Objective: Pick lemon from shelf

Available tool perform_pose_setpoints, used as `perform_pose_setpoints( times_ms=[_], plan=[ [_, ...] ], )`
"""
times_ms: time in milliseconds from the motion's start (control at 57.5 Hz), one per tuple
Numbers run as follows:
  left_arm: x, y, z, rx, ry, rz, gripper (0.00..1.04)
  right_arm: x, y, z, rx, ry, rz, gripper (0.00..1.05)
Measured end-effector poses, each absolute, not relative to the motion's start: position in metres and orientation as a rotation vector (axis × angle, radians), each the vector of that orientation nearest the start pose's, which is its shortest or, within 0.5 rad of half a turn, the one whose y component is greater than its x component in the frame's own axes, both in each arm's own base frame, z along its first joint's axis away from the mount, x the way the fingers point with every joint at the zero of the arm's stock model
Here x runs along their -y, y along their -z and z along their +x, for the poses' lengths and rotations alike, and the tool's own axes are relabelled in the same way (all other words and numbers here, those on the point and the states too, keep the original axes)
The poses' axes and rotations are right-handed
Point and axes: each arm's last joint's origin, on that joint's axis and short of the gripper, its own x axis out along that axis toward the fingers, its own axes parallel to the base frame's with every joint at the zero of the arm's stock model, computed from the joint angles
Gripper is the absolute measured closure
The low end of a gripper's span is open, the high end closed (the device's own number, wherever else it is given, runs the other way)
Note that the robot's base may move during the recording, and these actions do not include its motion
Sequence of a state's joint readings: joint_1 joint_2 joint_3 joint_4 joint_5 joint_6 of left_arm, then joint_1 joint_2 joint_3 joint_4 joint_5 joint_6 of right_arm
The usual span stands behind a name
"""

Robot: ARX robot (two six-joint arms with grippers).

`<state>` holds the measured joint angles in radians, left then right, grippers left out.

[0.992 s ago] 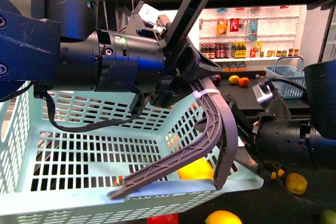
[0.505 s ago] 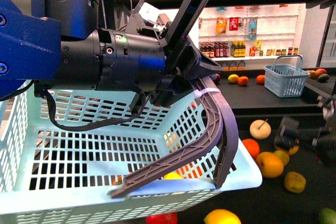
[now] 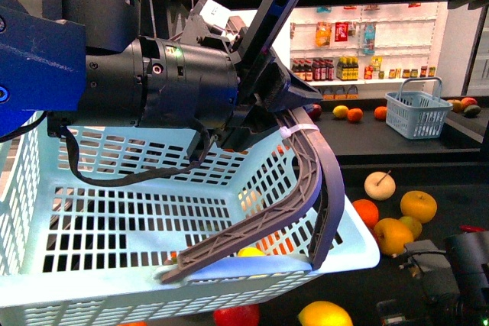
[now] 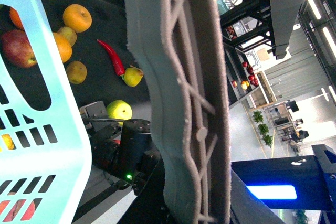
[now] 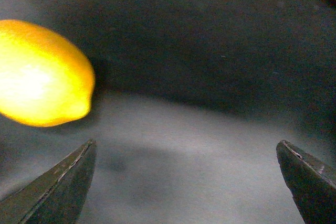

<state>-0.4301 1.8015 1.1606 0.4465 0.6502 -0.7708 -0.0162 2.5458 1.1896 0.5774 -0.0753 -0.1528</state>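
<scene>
The left gripper (image 3: pixel 284 124) is clamped on the grey handle (image 3: pixel 309 196) of the pale blue basket (image 3: pixel 114 211). It holds the basket raised and tilted with its mouth open, most likely to receive fruit as it is picked.

The right gripper (image 5: pixel 185 148) is low at the near right, over the dark tray of the shelf (image 3: pixel 458 188). Its fingers are spread wide and hold nothing. The lemon (image 5: pixel 42 74) lies on the tray off to one side of the open fingers, not between them, so the gripper would have to shift toward the fruit before closing.

From the front, the lemon is probably the bright yellow oval at the near edge, just below the right end of the basket. It is cut off there, so I cannot be sure
</scene>
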Motion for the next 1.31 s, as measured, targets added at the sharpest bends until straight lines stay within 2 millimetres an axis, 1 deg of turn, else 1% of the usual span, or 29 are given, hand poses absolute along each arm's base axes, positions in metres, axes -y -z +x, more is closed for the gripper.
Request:
perform_pose_setpoints(
  times_ms=[104, 191, 296, 418, 644, 975, 1183, 1236, 1305],
  plan=[
    [0.184, -0.245, 0.358, -0.609, 0.947, -0.713, 0.95, -0.006, 0.046, 0.419, -0.724, -0.220, -0.119, 0.02],
    [0.184, -0.245, 0.358, -0.609, 0.947, -0.713, 0.95, -0.012, 0.044, 0.421, -0.675, -0.289, -0.128, 0.02],
    [0.184, -0.245, 0.358, -0.608, 0.944, -0.713, 0.95, -0.020, 0.042, 0.426, -0.636, -0.352, -0.139, 0.02],
    [0.183, -0.245, 0.358, -0.606, 0.942, -0.713, 0.95, -0.029, 0.047, 0.433, -0.620, -0.403, -0.154, 0.02],
    [0.183, -0.245, 0.358, -0.608, 0.944, -0.713, 0.95, -0.041, 0.069, 0.441, -0.644, -0.439, -0.175, 0.02],
    [0.183, -0.245, 0.358, -0.608, 0.944, -0.713, 0.95, -0.054, 0.083, 0.458, -0.642, -0.459, -0.191, 0.02],
    [0.183, -0.245, 0.358, -0.607, 0.945, -0.713, 0.95, -0.059, 0.094, 0.458, -0.675, -0.472, -0.199, 0.02],
    [0.183, -0.245, 0.358, -0.608, 0.945, -0.713, 0.95, -0.059, 0.095, 0.458, -0.678, -0.473, -0.200, 0.06],
    [0.183, -0.245, 0.358, -0.608, 0.945, -0.713, 0.95, -0.060, 0.095, 0.458, -0.678, -0.474, -0.201, 0.16]
  ],
)
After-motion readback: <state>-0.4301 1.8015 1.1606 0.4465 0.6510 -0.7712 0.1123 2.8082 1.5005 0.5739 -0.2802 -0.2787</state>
